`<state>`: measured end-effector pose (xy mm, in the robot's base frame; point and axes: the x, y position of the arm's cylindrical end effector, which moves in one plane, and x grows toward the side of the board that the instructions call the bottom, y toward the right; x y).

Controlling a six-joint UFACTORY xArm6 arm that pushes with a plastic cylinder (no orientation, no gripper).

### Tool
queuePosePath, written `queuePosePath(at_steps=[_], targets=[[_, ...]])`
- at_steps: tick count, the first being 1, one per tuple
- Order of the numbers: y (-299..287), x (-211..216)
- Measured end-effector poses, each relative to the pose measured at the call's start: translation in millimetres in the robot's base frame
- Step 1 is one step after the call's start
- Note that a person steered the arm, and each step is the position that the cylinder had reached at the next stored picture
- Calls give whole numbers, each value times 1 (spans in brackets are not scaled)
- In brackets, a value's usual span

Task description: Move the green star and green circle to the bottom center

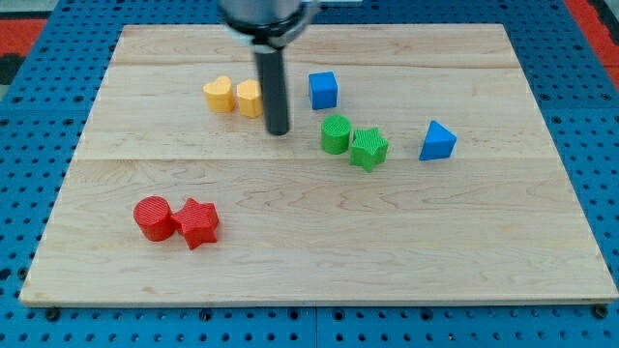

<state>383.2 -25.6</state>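
Rod and blocks share one wooden surface in the camera view, and my tip sits just below and to the view's right of two yellow blocks: a yellow heart and a second yellow block partly hidden behind the rod. The tool is a plain rod with nothing to open or close, and it holds nothing. The green circle lies near the tip on the view's right, apart from it, and the green star touches the circle on its far lower side. A blue cube stands above the pair, a blue triangular block well to the right, and a red circle with a red star sit together at the lower left. Neither green block has reached the bottom center. To push well, I judge the tip should pass around to the top side of the green pair, between them and the blue cube, then press downward across both at their shared seam so they travel together instead of splitting apart.
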Motion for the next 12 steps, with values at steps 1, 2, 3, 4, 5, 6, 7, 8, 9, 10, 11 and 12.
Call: queuePosePath(at_steps=[1,2,3,4,5,6,7,8,9,10,11,12], targets=[[-39,-33],[-86,-43],[-5,-75],[78,-78],[78,-47],[-10,-77],[-13,-59],[56,-37],[108,4],[112,11],[77,36],[62,63]])
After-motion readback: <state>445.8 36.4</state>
